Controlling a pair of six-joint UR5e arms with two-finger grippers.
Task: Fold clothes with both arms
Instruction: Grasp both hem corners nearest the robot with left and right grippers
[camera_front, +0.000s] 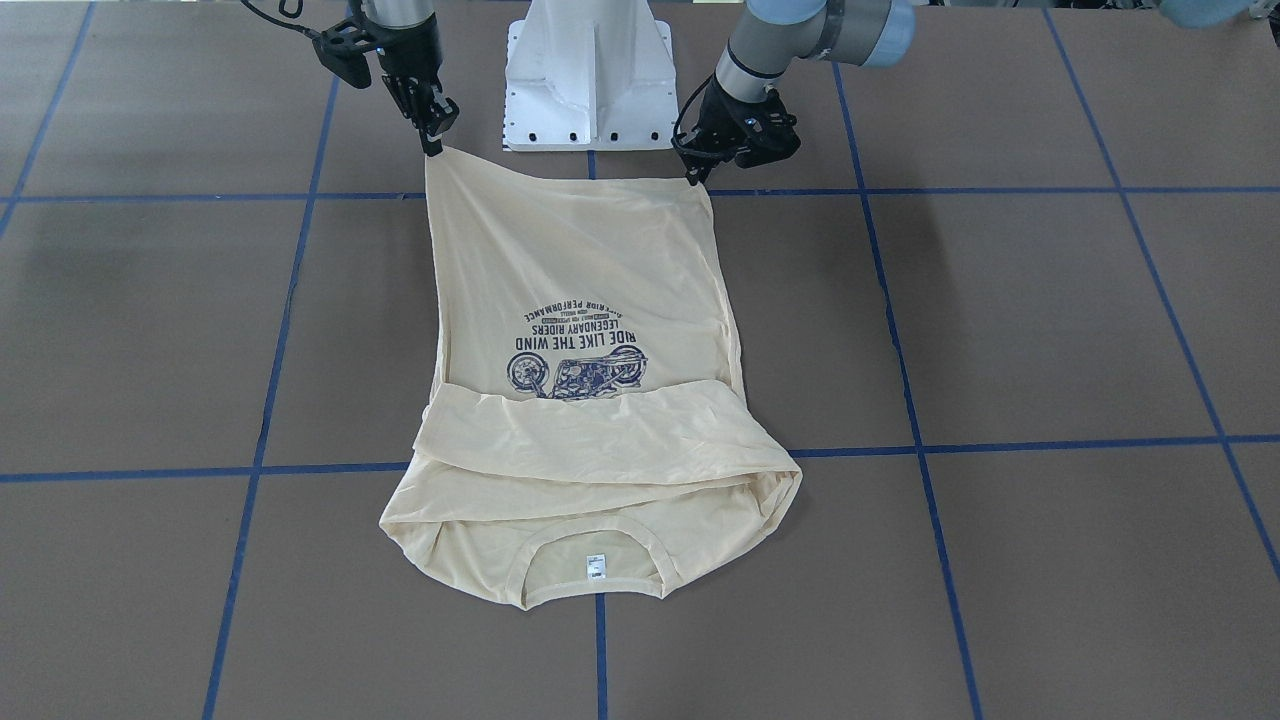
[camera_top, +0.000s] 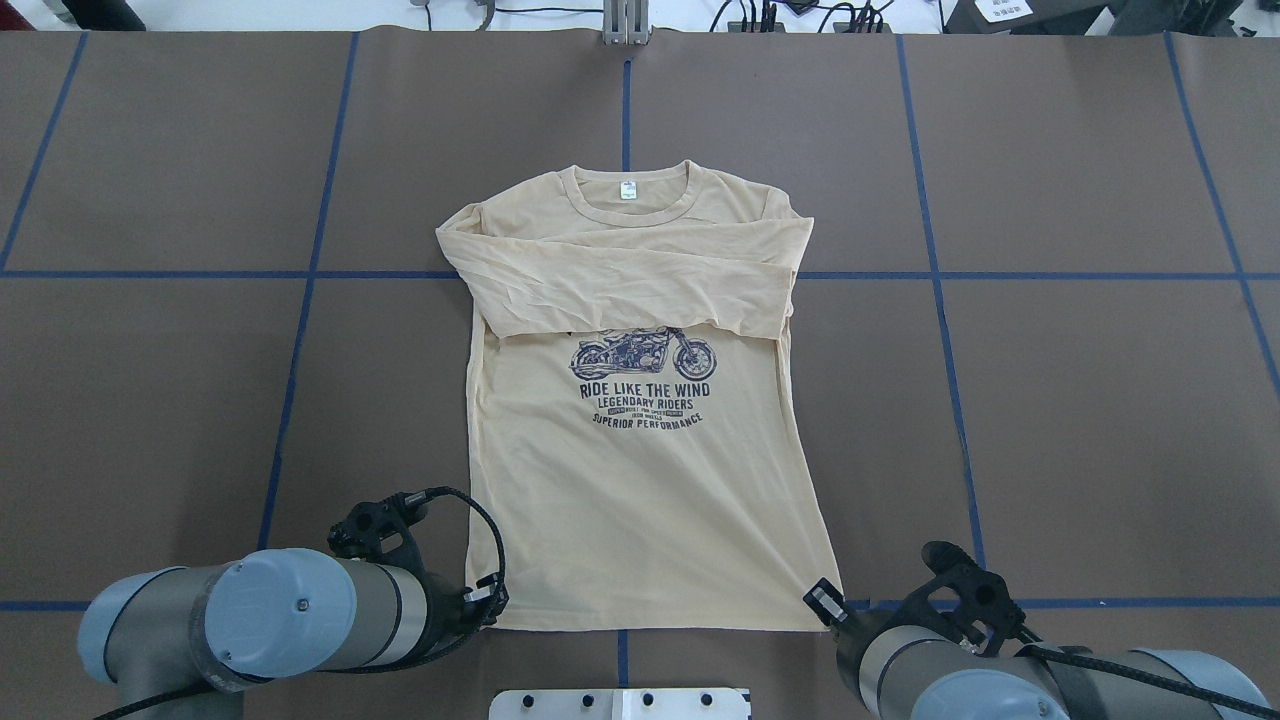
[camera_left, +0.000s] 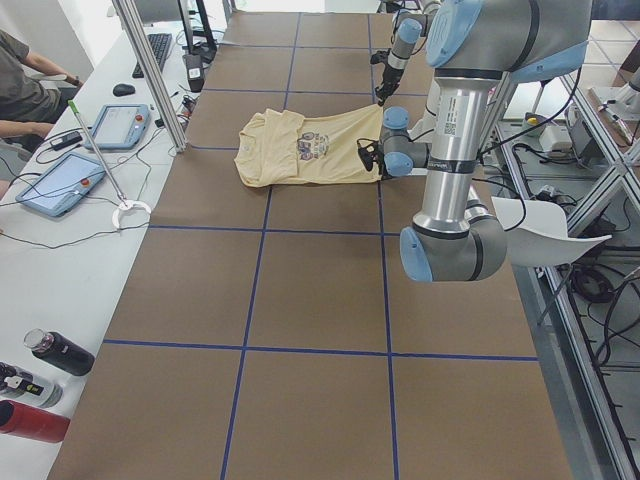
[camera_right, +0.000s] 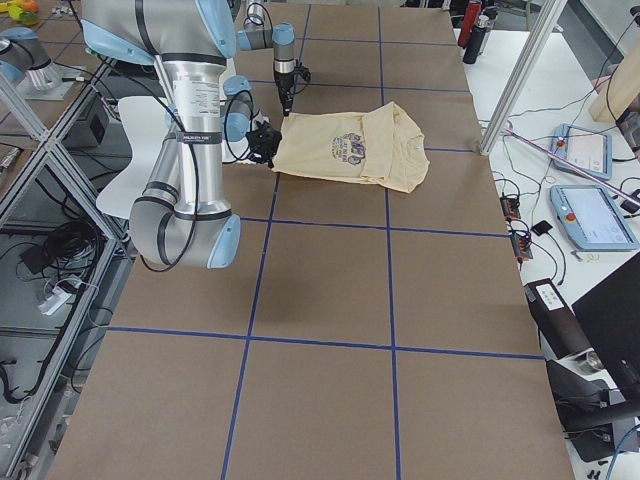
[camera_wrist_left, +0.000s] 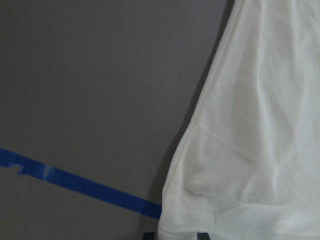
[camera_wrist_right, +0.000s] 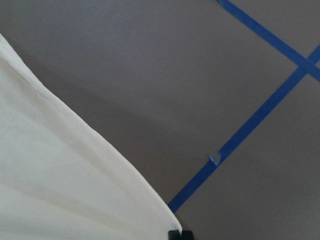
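The pale cream-yellow shirt (camera_front: 580, 260) lies print up on the brown table, collar and white neck label (camera_front: 595, 565) far from the robot, both sleeves folded across the chest (camera_top: 630, 285). My left gripper (camera_front: 690, 176) is closing on the hem corner on the robot's left; it also shows in the overhead view (camera_top: 492, 602). My right gripper (camera_front: 433, 148) is shut on the other hem corner, also seen from overhead (camera_top: 826, 606). The hem edge hangs slack between them. Each wrist view shows the cloth (camera_wrist_left: 250, 125) (camera_wrist_right: 60, 190) running down to the fingertips.
The white pedestal base (camera_front: 588, 70) stands just behind the hem, between the arms. Blue tape lines (camera_top: 300, 330) cross the table. A side bench with tablets (camera_left: 60, 185) and bottles (camera_left: 40, 385) runs along the far side, with an upright metal post (camera_right: 515, 80).
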